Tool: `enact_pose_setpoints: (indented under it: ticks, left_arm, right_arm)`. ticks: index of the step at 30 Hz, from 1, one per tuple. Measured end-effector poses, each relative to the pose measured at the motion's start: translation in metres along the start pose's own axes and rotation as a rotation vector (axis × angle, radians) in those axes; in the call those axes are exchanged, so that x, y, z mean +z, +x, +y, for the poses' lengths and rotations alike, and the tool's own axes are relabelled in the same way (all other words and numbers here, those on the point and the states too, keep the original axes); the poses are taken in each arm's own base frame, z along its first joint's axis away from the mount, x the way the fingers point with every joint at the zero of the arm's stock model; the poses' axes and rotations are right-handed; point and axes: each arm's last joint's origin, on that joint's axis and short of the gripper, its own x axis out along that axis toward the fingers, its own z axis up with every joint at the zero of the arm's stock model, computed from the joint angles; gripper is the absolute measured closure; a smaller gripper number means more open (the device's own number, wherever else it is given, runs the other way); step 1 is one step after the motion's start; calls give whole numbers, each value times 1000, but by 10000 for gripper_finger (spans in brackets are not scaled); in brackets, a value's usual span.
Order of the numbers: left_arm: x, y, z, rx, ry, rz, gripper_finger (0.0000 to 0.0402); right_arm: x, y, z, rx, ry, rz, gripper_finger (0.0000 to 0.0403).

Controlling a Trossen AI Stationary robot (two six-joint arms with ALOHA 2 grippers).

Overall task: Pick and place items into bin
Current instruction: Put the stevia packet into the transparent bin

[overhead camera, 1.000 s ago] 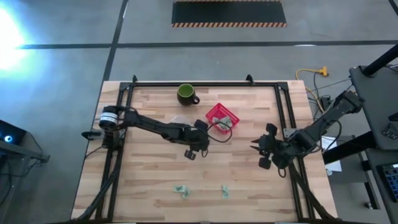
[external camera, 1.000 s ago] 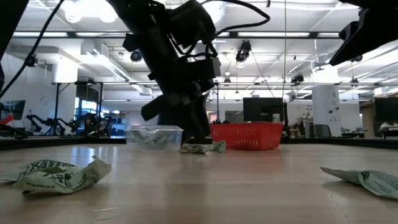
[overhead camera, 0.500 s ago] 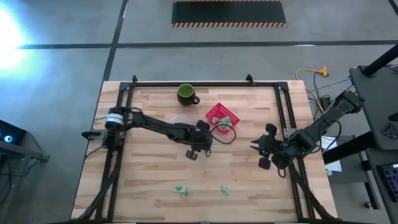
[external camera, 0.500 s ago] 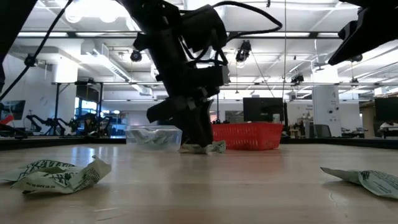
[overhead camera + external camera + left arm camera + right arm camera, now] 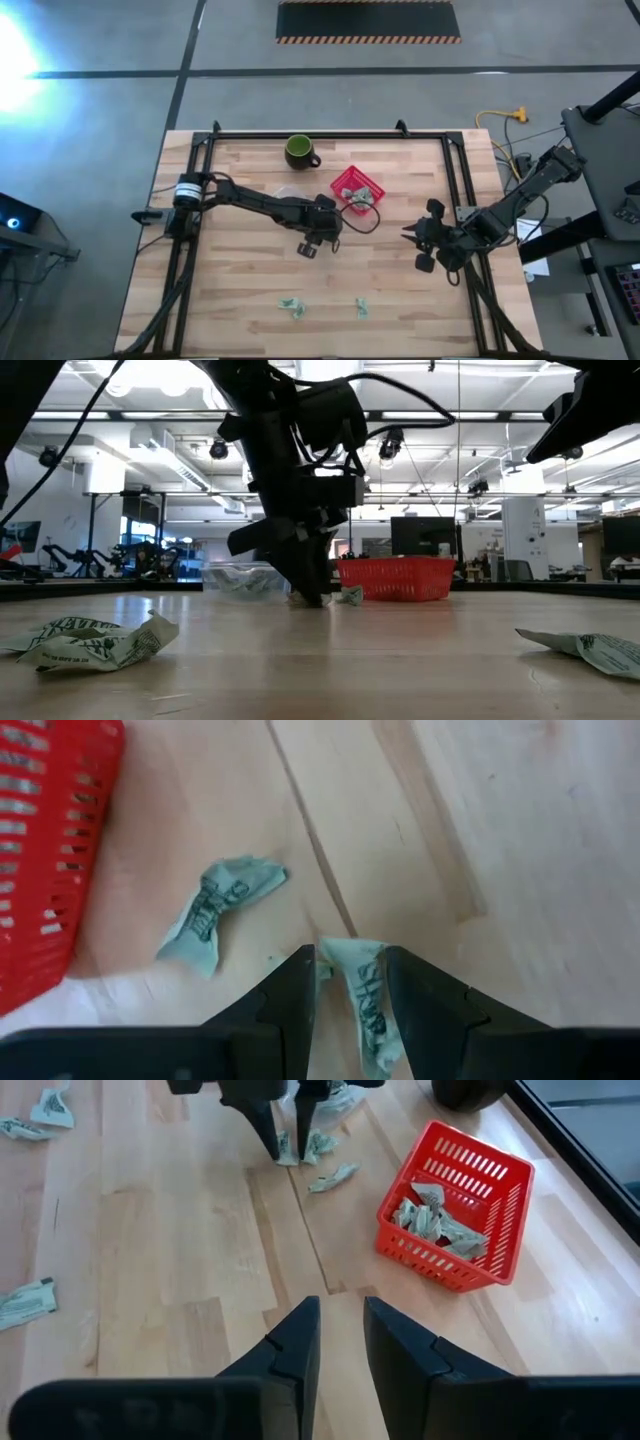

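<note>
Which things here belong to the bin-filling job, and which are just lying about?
Job:
red basket
wrapper between the left gripper fingers
wrapper beside it
two wrappers at the table's near edge

Lying about:
green mug
clear tub

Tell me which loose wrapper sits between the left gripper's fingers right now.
The crumpled wrapper between the left gripper fingers, farther from the red basket. Its neighbour lies free beside the basket.

Two dark jointed arms, black cables looping along them, white-banded left base joint, tapered black fingers
</note>
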Motion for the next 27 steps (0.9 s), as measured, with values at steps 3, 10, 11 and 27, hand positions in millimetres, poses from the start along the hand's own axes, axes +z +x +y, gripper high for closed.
enact_pose_setpoints:
  ticks: [3, 10, 11, 27]
  left_arm:
    - [-2, 1, 3, -17, -11, 3, 292]
    - [-2, 1, 3, -23, -9, 1, 293]
    - [-3, 1, 3, -23, -9, 1, 295]
    - [-1, -1, 4, -16, -10, -6, 395]
  right_arm:
    - [0, 0, 0, 0, 1, -1, 334]
    - [0, 0, 0, -3, 0, -2, 335]
    - [0, 0, 0, -3, 0, -3, 335]
    - [-6, 3, -1, -27, -14, -2, 335]
